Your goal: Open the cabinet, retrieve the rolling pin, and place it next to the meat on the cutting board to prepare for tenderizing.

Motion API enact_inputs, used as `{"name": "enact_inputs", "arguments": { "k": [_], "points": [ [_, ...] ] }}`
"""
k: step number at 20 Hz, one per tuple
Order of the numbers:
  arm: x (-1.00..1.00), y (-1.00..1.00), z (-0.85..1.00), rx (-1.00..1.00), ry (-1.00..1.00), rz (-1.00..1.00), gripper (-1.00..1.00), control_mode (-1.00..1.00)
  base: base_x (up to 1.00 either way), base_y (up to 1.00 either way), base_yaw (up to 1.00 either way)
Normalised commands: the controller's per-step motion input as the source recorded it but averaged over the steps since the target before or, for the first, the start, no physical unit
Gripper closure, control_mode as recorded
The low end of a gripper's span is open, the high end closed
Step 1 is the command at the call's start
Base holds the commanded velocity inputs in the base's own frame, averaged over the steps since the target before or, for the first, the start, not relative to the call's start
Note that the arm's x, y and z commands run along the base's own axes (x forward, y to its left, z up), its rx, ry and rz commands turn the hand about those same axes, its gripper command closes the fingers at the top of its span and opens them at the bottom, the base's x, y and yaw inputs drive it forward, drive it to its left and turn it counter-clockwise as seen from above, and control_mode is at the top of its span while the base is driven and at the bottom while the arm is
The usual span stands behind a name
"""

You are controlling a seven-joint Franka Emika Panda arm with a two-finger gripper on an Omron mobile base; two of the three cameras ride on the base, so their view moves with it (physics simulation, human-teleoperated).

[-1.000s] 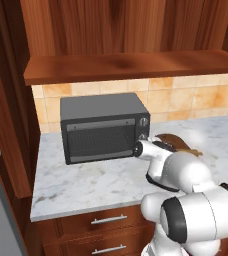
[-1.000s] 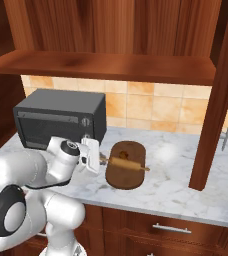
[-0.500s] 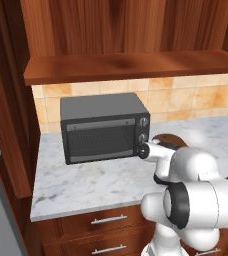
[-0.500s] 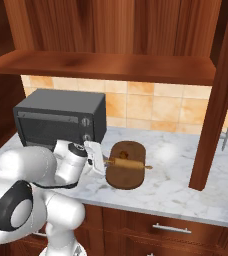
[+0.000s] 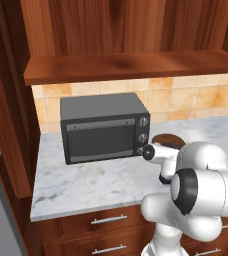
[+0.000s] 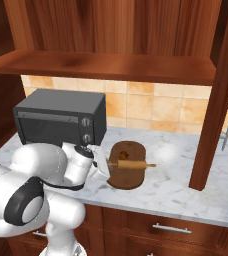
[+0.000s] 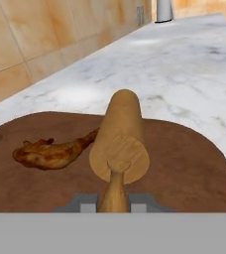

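Note:
My gripper [image 7: 115, 202] is shut on the end handle of the light-tan rolling pin [image 7: 120, 139], which points away from me over the dark-brown oval cutting board [image 7: 194, 168]. The orange-brown meat [image 7: 50, 152] lies on the board just left of the pin. From the right base view, the rolling pin [image 6: 131, 164] lies crosswise over the cutting board [image 6: 127, 177], with the meat [image 6: 125, 155] behind it and my gripper [image 6: 104, 166] at its left end. The cabinet [image 6: 111, 30] stands open, its door [image 6: 217, 100] swung out at the right. I cannot tell whether the pin touches the board.
A dark toaster oven [image 5: 103, 127] stands on the marble counter [image 5: 86, 185] left of the board. The second open cabinet door [image 5: 6, 100] hangs at the left. Drawers with short handles [image 6: 171, 229] run below the counter. A grey cylinder [image 7: 163, 10] stands far down the counter.
The arm's white elbow has swung right and up. The rolling pin stays in my grip over the board, shifted only slightly.

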Motion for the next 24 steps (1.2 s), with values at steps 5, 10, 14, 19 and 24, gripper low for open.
{"name": "enact_inputs", "arguments": {
  "k": [5, 10, 14, 19, 24],
  "points": [
    [-0.04, 0.02, -0.31, 0.04, -0.04, 0.00, -1.00, -1.00, 0.00, 0.00, 0.00],
    [0.00, 0.16, -0.13, 0.01, -0.07, 0.00, -1.00, -1.00, 0.00, 0.00, 0.00],
    [-0.13, 0.39, 0.00, 0.00, -0.09, -0.01, -1.00, -1.00, 0.00, 0.00, 0.00],
    [-0.15, 0.37, 0.23, 0.00, -0.11, -0.06, -1.00, -1.00, 0.00, 0.00, 0.00],
    [-0.13, 0.14, 0.35, 0.00, -0.02, -0.03, -1.00, -1.00, 0.00, 0.00, 0.00]
  ]
}}
